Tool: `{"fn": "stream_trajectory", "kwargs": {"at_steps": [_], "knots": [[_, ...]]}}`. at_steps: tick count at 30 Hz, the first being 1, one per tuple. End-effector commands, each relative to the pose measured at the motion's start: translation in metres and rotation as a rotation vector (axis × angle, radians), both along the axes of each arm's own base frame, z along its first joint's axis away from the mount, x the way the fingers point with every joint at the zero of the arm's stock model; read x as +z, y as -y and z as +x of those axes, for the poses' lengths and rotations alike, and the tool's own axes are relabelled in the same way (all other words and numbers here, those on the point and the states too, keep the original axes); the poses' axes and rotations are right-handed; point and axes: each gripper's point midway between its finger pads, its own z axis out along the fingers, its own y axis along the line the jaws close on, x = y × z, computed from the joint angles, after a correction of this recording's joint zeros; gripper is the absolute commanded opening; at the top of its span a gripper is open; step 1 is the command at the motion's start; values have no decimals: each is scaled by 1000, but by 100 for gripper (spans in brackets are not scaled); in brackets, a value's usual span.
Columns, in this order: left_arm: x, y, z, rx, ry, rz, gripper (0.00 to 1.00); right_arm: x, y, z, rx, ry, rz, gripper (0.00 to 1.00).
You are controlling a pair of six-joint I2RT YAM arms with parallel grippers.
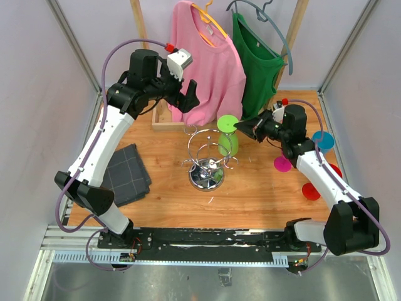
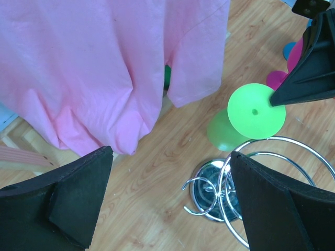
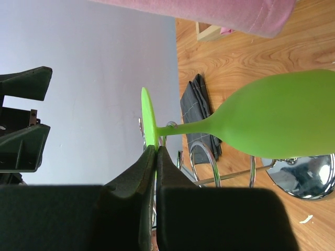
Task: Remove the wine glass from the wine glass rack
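Between the shut fingers of the right pincer (image 3: 156, 151) sits the thin edge of the lime-green wine glass (image 3: 277, 115), pinched at its flat round foot. Just past the pincer's tips the glass hangs bowl-down, its slim stem seemingly resting in a curled arm of the wine glass rack (image 1: 207, 164), a shiny chrome wire stand on a mirrored round base. To free the glass cleanly, the pincer should probably draw the foot out along the loop's open side, stem upright, so the smooth, opaque, plastic-looking glass does not snag the wire. Across the rack, the left pincer (image 1: 188, 97) hovers wide open and empty beside a soft pink sweater (image 1: 210, 63).
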Motion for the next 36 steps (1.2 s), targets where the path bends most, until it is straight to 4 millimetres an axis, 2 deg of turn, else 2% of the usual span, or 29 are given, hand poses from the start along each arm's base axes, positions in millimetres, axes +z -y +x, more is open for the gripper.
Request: {"fn": "stream_trajectory", "kwargs": {"at_steps": [1, 17, 26, 32, 36], "knots": [[7, 0, -3, -14, 26, -6, 99, 13, -3, 0, 6, 45, 31, 1], [8, 2, -2, -21, 20, -14, 99, 16, 21, -4, -69, 42, 31, 1], [9, 1, -3, -19, 21, -15, 99, 5, 32, -5, -105, 16, 15, 1], [9, 1, -3, -16, 22, -14, 99, 4, 50, -5, -155, 15, 10, 1], [7, 1, -4, -18, 16, -15, 99, 16, 69, -5, -207, 48, 15, 1]]}}
